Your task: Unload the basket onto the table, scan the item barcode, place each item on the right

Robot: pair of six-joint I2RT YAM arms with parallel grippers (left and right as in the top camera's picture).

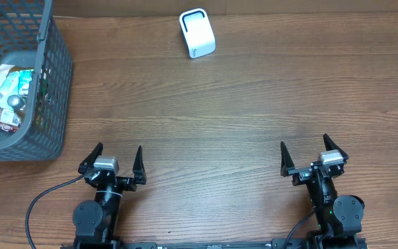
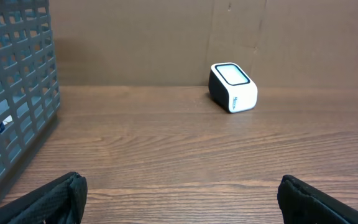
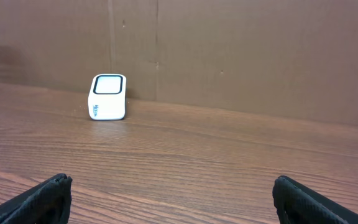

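A small white scanner box with a dark window stands at the back of the wooden table; it also shows as the scanner and the scanner in the wrist views. Packaged items lie in a grey mesh basket at the far left. My left gripper sits near the front edge, open and empty. On the right side my right gripper also stands open with nothing between its fingers. Both are far from the scanner.
A brown cardboard wall runs along the table's back edge. The basket's mesh side rises to the left in the left wrist view. Black cables trail from the arm bases.
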